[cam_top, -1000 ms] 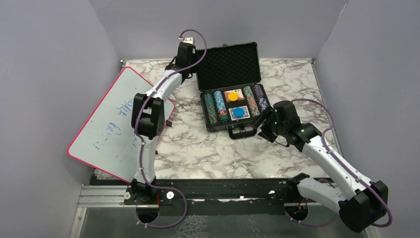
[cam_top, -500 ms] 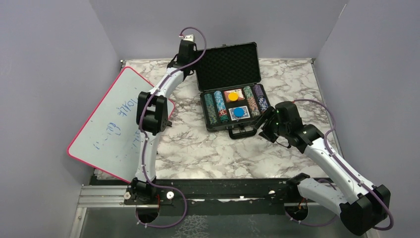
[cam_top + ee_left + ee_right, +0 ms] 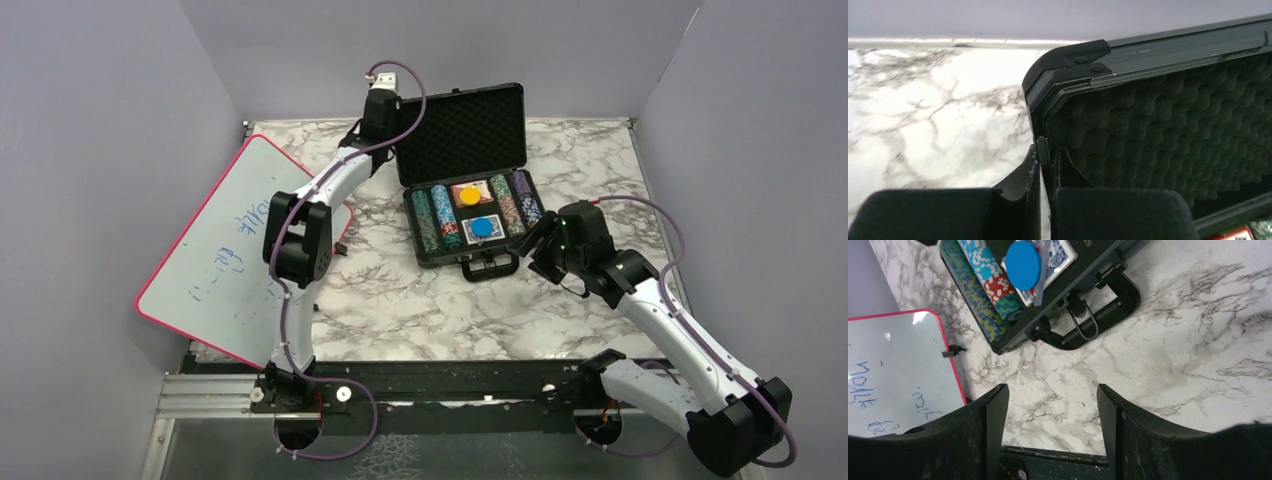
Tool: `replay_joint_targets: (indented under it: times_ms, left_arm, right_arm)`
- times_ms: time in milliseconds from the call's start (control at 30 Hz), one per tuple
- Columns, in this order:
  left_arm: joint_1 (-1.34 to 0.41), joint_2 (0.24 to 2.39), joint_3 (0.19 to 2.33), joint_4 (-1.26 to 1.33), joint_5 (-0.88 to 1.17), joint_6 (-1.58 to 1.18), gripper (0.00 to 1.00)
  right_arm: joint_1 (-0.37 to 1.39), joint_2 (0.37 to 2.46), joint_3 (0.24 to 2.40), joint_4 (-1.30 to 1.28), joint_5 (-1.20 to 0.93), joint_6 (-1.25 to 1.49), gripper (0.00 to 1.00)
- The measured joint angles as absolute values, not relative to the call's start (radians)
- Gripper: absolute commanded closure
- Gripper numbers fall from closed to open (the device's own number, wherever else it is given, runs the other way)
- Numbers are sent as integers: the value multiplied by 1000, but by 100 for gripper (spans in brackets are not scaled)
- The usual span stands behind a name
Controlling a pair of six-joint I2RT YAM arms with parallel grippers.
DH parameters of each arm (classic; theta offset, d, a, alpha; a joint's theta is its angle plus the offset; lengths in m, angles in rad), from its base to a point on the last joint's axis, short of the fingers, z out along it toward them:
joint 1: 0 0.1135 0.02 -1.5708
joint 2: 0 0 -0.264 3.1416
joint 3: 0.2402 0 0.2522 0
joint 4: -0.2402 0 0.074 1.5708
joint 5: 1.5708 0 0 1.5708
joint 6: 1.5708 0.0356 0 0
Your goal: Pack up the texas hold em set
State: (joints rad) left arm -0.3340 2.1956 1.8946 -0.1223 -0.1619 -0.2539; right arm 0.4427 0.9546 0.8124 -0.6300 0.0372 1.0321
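Since the earlier frame the left arm has reached a little farther up the lid's left edge, and the right arm has drifted slightly upward. The left gripper [image 3: 1045, 165] is clenched on that edge of the briefcase [image 3: 470, 125] lid, one finger on each face, close below the upper corner. The briefcase stands open at the far middle of the worktop [image 3: 400, 290], with chips [image 3: 432, 218] in rows and two round buttons [image 3: 483, 227] in its tray. The right gripper [image 3: 1052, 395] hangs released above bare worktop, near the handle [image 3: 487, 268].
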Motion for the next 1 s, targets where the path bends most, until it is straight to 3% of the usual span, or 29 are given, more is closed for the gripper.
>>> replay_joint_targets:
  times_ms: [367,700,867,1000]
  left_arm:
    - [-421,1843,1449,7,-314,-215,100]
    - [-602,1581,1126,124,-473,-146,100]
    - [-660,1500,1013,147,-478,-134,65]
    - [-670,1415,952,76,-351,-184,55]
  right_arm:
    - [443,958,879,-647,141,1015,32]
    - [443,976,880,-656,171,1016,32]
    - [443,975,882,-663,178,1016,32]
    - [443,974,896,-687,192,1015,32]
